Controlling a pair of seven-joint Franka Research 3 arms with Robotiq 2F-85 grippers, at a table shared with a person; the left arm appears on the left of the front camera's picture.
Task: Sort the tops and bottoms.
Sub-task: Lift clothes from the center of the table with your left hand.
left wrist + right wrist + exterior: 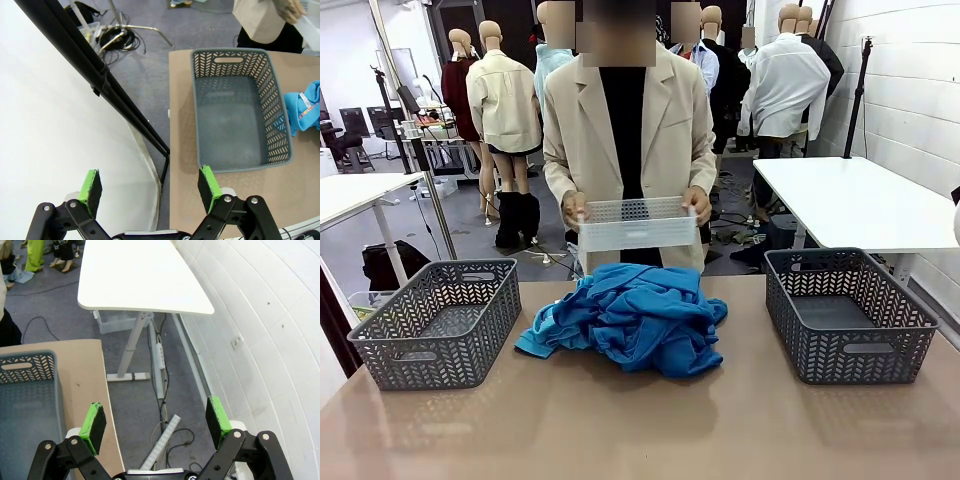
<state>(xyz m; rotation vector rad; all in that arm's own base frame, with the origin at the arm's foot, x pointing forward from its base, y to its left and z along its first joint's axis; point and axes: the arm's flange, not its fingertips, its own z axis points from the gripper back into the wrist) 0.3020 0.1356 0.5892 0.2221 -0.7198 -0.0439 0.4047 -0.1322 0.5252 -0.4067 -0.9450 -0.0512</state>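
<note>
Lying well past left gripper: tops

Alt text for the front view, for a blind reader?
A heap of blue tops lies on the table between a left grey basket and a right grey basket. Behind it, a person in a beige coat holds a white perforated tray.

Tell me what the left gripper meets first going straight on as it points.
Probably the grey floor beside the table, by a black stand leg: the open left gripper centres on that gap. One pad lines up with the table short of the grey basket. Depth unclear.
</note>
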